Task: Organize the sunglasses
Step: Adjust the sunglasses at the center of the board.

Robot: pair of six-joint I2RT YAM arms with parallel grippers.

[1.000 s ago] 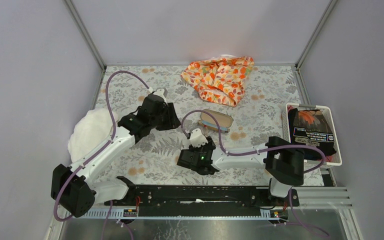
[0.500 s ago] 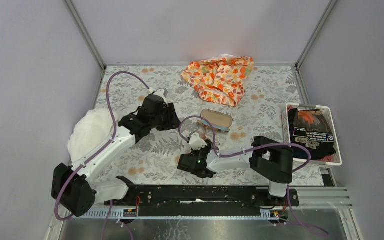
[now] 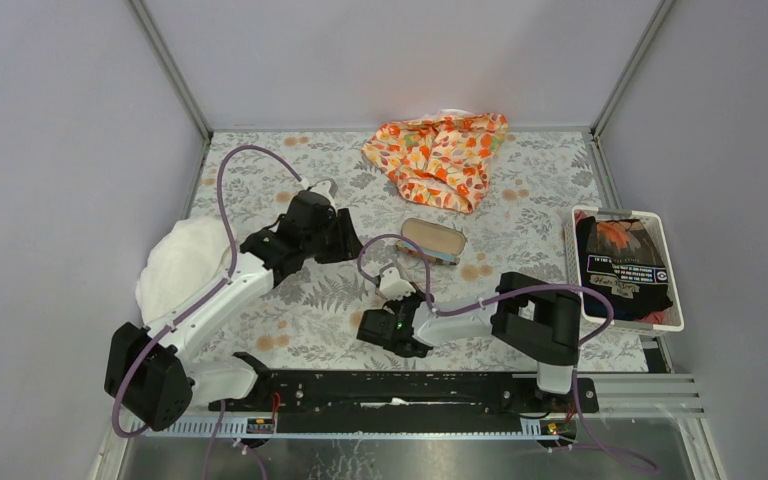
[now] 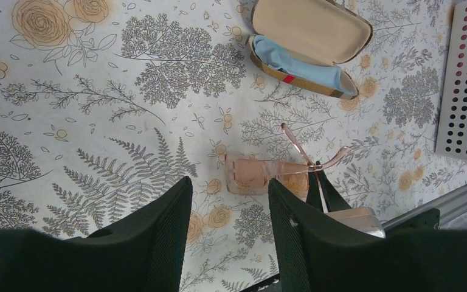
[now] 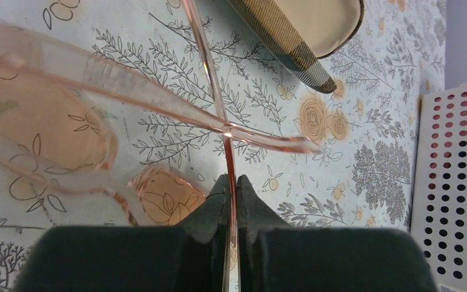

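The sunglasses (image 4: 252, 173), thin translucent orange-pink with pale lenses, lie on the floral table between the two arms. Up close in the right wrist view, the sunglasses (image 5: 48, 115) fill the left side with their slim arms crossing. My right gripper (image 5: 231, 181) is shut on one slim arm, which runs straight between its black fingertips. My left gripper (image 4: 230, 188) hangs open above the table just left of the glasses and holds nothing. The open brown plaid case (image 4: 310, 27), with a blue cloth (image 4: 298, 64) inside, lies farther back.
A white perforated basket (image 3: 667, 322) holding dark packets stands at the right edge. An orange leaf-print cloth (image 3: 440, 155) lies at the back and a white cloth (image 3: 175, 265) at the left, under the left arm. The case (image 3: 432, 240) sits just behind the right gripper.
My right gripper has come down a little and closed on an arm of the sunglasses. The left arm has barely moved.
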